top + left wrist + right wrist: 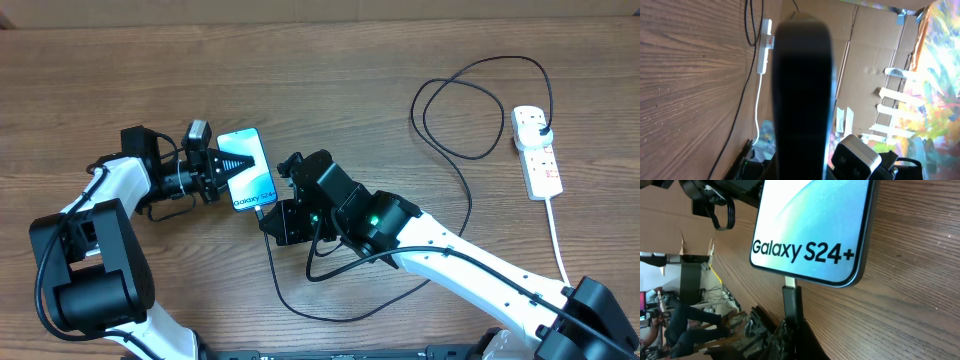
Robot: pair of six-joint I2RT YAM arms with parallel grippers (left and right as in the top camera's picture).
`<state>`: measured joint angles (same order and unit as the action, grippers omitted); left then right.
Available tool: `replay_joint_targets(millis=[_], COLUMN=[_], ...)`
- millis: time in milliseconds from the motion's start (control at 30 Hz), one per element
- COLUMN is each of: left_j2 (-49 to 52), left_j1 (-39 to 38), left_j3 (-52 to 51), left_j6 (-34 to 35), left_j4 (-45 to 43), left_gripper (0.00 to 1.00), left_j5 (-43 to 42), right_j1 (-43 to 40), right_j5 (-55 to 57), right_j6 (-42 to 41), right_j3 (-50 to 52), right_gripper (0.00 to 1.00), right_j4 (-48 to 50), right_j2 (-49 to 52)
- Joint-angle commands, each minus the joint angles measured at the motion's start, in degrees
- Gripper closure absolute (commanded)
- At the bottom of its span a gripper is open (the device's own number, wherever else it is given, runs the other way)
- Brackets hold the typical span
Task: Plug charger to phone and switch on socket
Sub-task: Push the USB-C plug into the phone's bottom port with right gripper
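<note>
The left end effector (228,168) clamps the phone (252,148). The right end effector (270,212) pinches the charger (792,300) tip at the phone's port.

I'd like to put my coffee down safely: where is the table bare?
The table is bare along the overhead view's top edge, from above the left gripper and phone across to the charger loop. Crowded: around the phone, where the right gripper holds the charger tip, and by the socket.

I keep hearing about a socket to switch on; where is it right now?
In the overhead view the white socket lies on the table's far right, well away from the phone, with the charger plugged into its upper end.
</note>
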<state>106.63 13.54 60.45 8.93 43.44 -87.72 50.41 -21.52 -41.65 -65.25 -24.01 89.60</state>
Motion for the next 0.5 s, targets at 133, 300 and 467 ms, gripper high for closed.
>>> replay_joint_targets(millis=[133,300,467], left_j2=[-1.42,-1.42,-1.42], left_j1=[-0.26,-1.95,-3.98], left_j3=[0.13,0.13,0.13], left_j6=[-4.33,-4.2,-3.8], left_j4=[0.02,0.09,1.62], left_gripper=[0.96,0.96,0.96], left_j5=[-2.82,-2.82,-2.82], right_j1=[0.09,0.09,0.09], right_j5=[5.22,6.99,8.07], right_j6=[-0.35,-0.35,-0.35], right_j3=[0.04,0.04,0.04], right_gripper=[0.96,0.96,0.96], right_j4=[1.86,3.19,3.23], right_j2=[-0.07,-0.02,-0.02])
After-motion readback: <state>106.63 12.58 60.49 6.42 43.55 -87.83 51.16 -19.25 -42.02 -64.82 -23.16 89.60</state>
